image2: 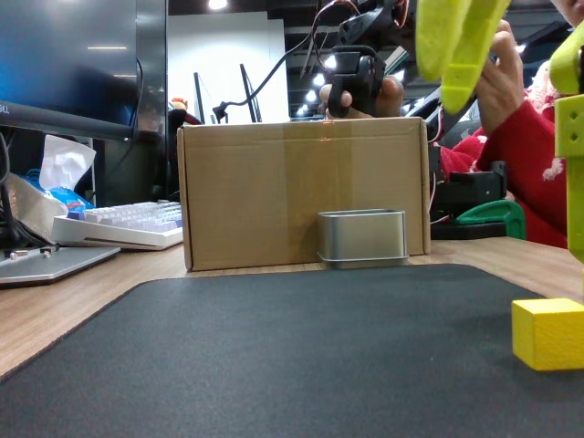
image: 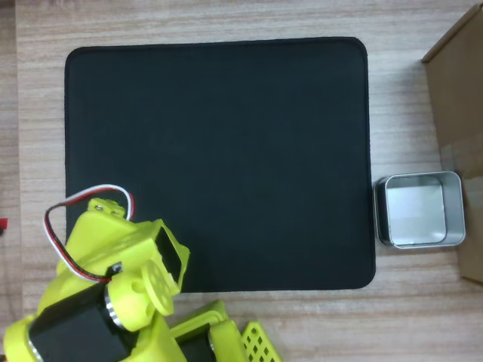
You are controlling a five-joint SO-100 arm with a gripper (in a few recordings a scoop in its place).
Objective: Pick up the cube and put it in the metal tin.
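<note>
Shiny, smooth metal tin (image: 419, 210) sits beside the matt black cloth-like mat (image: 219, 162); pale grained wood table (image: 226, 19) beneath, plain brown cardboard box (image2: 301, 192) behind it.

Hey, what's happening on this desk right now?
A lime-green robot arm sits at the edge of a black mat and holds nothing. The yellow cube rests on the mat, untouched. The metal tin is empty, beside the mat and in front of a cardboard box.
</note>
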